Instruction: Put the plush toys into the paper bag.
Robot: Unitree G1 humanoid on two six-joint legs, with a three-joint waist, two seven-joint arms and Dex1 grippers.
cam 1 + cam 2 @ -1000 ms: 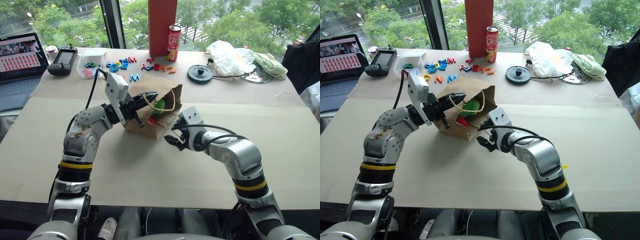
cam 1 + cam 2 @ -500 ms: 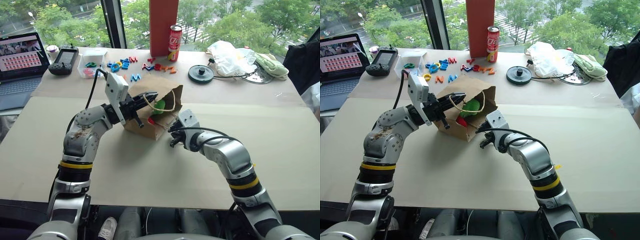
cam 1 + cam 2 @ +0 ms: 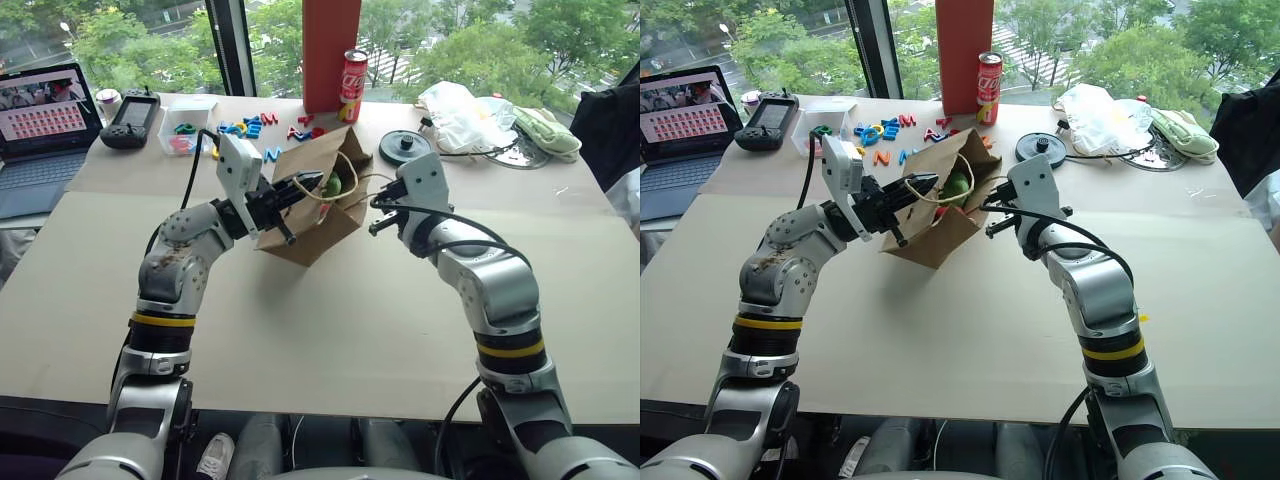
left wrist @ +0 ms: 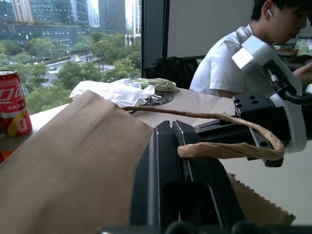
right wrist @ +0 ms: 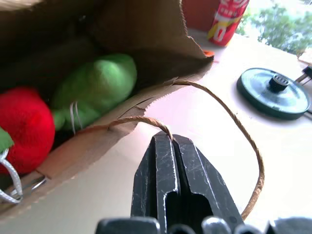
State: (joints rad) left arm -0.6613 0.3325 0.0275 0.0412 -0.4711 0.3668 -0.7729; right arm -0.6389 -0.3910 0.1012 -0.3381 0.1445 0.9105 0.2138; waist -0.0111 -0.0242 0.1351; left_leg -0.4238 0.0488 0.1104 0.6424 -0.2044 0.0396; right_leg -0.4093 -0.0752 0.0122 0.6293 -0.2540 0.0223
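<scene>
Wide pale beige worktop (image 3: 300,330), its surface in two sheets with a seam running across. Behind it a window (image 3: 480,40) full of daylight, green treetops and a road below; a dark window post (image 3: 228,45) stands left of centre. A tall red-orange column (image 3: 331,50) rises at the far edge, a red drink can (image 3: 350,72) just beside it. Far left, an open laptop (image 3: 40,115) with a lit screen, and a black handheld controller (image 3: 127,118) near it. Far right, a clear plastic bag (image 3: 462,112), a pale green cloth (image 3: 545,130), a dark round disc (image 3: 406,146). Coloured plastic letters (image 3: 250,126) lie scattered mid-back. A seated person in a white shirt (image 4: 229,58) shows in the left wrist view, with city towers (image 4: 58,14) outside.
</scene>
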